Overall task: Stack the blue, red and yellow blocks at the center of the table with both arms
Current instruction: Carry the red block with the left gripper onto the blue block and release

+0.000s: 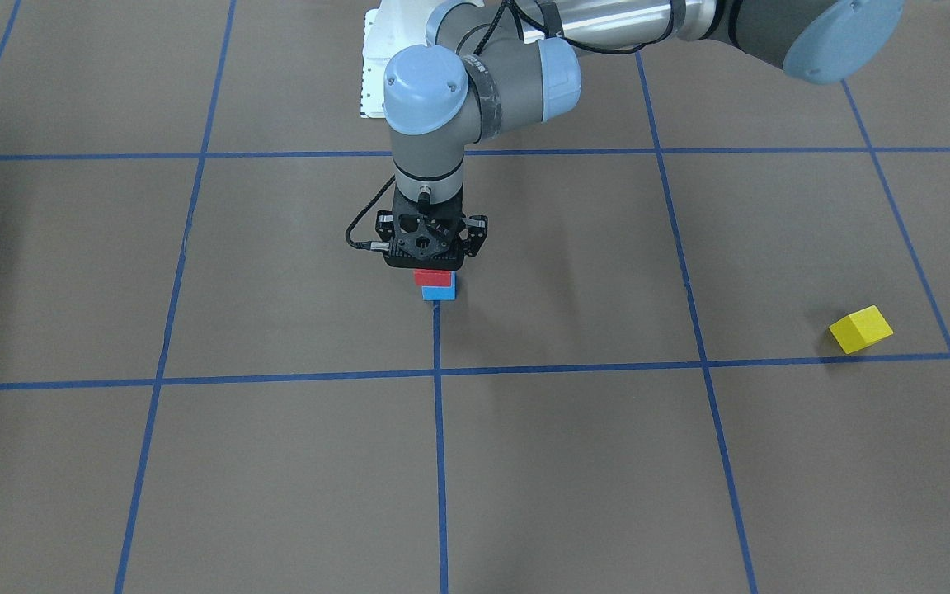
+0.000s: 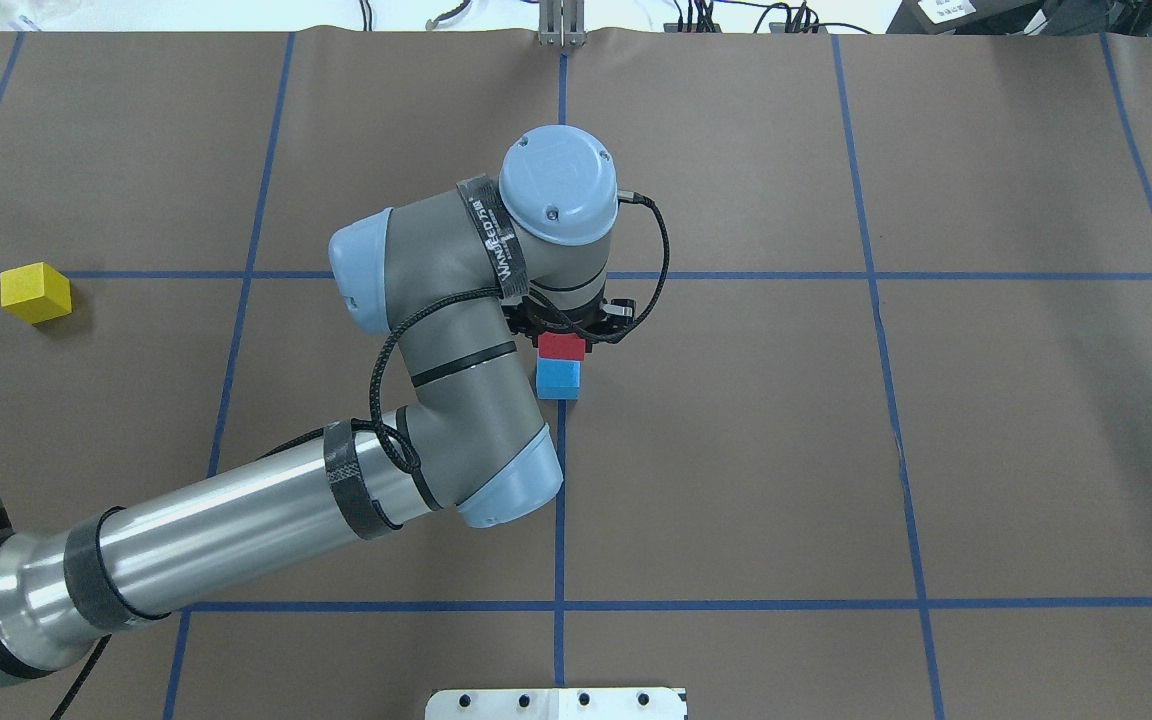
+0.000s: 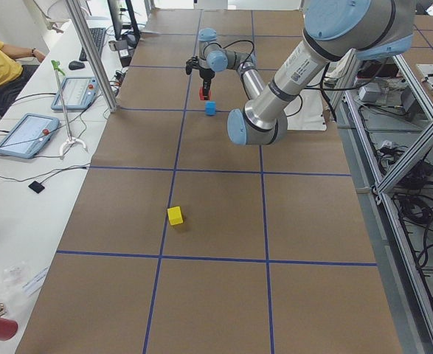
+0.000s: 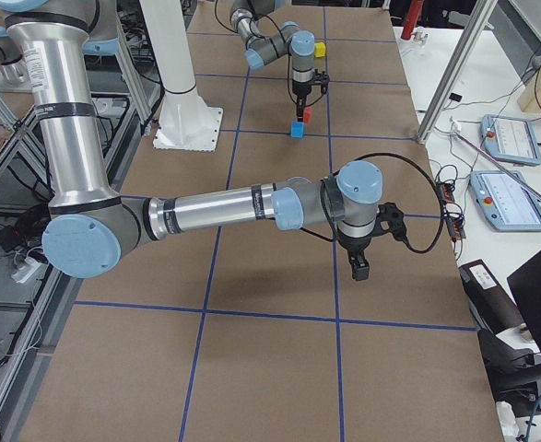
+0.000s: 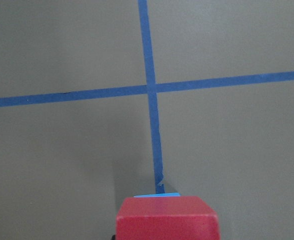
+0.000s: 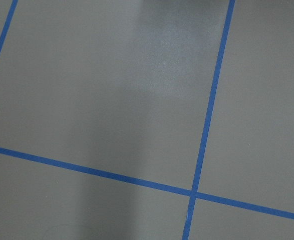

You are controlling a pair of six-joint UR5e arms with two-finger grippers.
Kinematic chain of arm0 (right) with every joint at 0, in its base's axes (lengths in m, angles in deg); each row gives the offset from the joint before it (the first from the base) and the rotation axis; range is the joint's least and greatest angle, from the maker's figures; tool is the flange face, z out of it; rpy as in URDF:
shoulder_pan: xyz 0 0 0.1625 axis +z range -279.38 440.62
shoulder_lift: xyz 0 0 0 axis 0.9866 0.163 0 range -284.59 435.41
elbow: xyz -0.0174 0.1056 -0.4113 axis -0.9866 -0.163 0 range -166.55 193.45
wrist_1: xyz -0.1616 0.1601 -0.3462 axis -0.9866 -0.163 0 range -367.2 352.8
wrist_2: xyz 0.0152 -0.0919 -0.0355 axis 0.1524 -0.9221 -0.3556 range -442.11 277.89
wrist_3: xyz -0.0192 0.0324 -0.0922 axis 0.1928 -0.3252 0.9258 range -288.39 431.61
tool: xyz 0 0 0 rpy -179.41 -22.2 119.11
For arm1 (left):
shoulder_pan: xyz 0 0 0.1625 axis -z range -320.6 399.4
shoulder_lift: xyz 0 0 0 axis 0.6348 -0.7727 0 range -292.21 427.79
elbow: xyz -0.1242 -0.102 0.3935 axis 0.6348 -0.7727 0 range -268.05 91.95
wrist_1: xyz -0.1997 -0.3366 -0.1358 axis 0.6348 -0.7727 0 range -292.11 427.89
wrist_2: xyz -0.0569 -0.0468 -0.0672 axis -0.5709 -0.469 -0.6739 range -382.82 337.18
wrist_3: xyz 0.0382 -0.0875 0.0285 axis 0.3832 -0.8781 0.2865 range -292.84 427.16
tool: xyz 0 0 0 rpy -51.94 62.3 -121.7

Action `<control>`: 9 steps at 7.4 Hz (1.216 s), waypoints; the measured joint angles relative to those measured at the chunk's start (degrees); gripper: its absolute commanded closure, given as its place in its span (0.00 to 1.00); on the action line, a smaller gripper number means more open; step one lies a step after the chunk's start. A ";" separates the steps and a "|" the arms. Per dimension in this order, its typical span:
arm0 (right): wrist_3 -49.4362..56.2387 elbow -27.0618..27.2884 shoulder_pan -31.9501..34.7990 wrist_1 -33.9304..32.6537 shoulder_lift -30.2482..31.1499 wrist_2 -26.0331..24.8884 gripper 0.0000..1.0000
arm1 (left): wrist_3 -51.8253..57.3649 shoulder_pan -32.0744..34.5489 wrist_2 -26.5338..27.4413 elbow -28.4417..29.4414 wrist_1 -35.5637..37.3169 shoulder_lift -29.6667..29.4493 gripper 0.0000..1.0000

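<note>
My left gripper (image 1: 431,266) is shut on the red block (image 1: 431,277) and holds it directly over the blue block (image 1: 439,291), which sits on the centre blue line. I cannot tell whether the two blocks touch. They also show in the overhead view, red (image 2: 562,346) over blue (image 2: 558,378). The left wrist view shows the red block (image 5: 167,218) with a sliver of blue (image 5: 157,195) beyond it. The yellow block (image 2: 35,292) lies alone far to the robot's left. My right gripper (image 4: 358,267) shows only in the right side view, above bare table, and I cannot tell whether it is open or shut.
Brown table with a blue tape grid (image 2: 558,605). The robot's white base plate (image 1: 372,74) is at the table edge. The left arm's elbow (image 2: 496,480) hangs over the table far from the stack. Operator desks with tablets (image 3: 28,133) line the far side.
</note>
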 measured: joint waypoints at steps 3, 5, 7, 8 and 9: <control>-0.03 0.00 0.08 0.00 0.04 0.00 0.00 | 0.20 -0.70 0.48 0.55 -0.14 0.30 0.91; 0.00 0.00 0.08 0.00 -0.04 0.00 0.00 | 0.24 -0.94 0.50 0.69 -0.77 0.74 0.72; -0.01 0.00 0.09 0.00 -0.14 0.00 0.00 | 0.29 -0.99 0.50 0.81 -1.13 1.03 0.49; 0.03 0.00 0.09 0.00 -0.19 -0.02 0.00 | 0.30 -1.00 0.50 0.84 -1.17 1.06 0.42; 0.04 0.00 0.09 0.00 -0.20 -0.06 0.00 | 0.30 -1.00 0.50 0.85 -1.39 1.10 0.36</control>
